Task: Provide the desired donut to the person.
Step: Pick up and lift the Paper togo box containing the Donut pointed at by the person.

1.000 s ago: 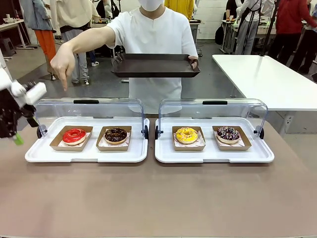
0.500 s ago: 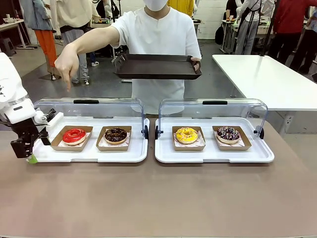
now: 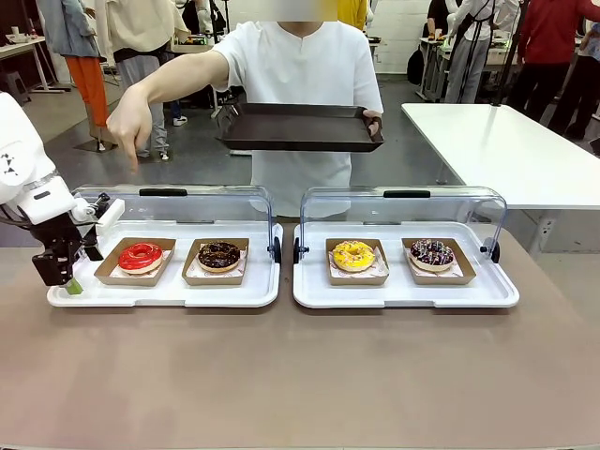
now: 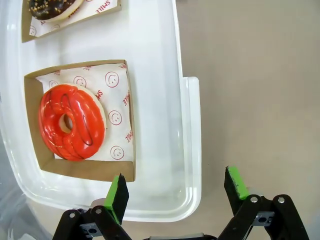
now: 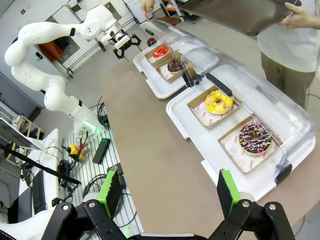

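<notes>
Left hand (image 4: 177, 189): fingers are held apart and nothing is gripped. It is poised over the end rim of the white tray (image 3: 164, 292), with one finger above the tray and the other above the bare worktop (image 3: 300, 375).
Desired item: it is judged to be the red donut (image 4: 72, 122), since the person (image 3: 300, 75) is pointing downward above that end of the tray.
Item location: it lies in a brown card tray (image 4: 127, 170) at the tray's left end, with the chocolate donut (image 3: 218, 255) next along.
Bearing: the donut lies just beside the left hand, inboard toward the tray's middle.
Long axis: none can be told, as the donut is round and its card tray near square.
Nearer arm: the left is nearer. The right hand (image 5: 167, 192) is open, empty and well apart.
Clear cover (image 3: 169, 202): it is raised at the far side.
Destination: a dark tray (image 3: 300, 127) is held out by the person.
</notes>
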`<state>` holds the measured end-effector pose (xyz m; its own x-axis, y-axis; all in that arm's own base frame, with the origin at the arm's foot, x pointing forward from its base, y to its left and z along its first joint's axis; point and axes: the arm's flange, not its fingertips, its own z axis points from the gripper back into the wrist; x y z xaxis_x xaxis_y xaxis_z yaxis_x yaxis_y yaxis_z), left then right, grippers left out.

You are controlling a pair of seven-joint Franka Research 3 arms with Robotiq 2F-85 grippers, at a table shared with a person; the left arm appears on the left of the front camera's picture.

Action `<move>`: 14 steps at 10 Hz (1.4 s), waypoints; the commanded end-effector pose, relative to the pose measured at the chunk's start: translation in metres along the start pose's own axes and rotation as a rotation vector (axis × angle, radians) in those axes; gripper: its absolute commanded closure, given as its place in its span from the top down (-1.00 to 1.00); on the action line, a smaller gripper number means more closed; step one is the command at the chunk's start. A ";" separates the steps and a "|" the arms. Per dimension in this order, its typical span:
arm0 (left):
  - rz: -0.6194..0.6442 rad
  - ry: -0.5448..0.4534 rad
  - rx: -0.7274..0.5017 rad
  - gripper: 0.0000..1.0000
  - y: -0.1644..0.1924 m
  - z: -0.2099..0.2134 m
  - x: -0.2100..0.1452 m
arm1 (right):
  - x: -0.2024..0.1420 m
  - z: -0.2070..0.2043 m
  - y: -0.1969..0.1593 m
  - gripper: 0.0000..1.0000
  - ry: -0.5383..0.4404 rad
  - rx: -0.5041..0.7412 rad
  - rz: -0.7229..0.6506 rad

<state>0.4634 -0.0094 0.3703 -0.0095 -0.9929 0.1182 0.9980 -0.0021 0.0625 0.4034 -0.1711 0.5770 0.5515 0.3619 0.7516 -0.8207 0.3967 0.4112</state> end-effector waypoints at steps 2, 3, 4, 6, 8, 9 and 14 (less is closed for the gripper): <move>-0.012 0.014 -0.014 1.00 -0.004 -0.005 0.000 | -0.001 -0.001 0.000 1.00 -0.004 0.004 0.002; -0.012 0.014 -0.014 1.00 -0.004 -0.005 0.000 | -0.001 -0.001 0.000 1.00 -0.004 0.004 0.002; -0.012 0.014 -0.014 1.00 -0.004 -0.005 0.000 | -0.001 -0.001 0.000 1.00 -0.004 0.004 0.002; -0.002 0.002 -0.010 1.00 -0.003 -0.004 0.000 | -0.001 -0.001 0.000 1.00 -0.004 0.004 0.002; -0.065 0.014 -0.008 1.00 0.005 -0.010 0.005 | -0.001 -0.001 0.000 1.00 -0.004 0.004 0.002; -0.079 0.021 -0.009 1.00 0.007 -0.013 0.006 | -0.001 -0.001 0.000 1.00 -0.004 0.004 0.002; -0.066 0.050 -0.014 1.00 0.026 -0.037 0.004 | -0.001 -0.001 0.000 1.00 -0.004 0.004 0.002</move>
<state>0.4836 -0.0187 0.3386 -0.0673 -0.9937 0.0895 0.9970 -0.0636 0.0430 0.4034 -0.1711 0.5770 0.5515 0.3619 0.7516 -0.8207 0.3967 0.4112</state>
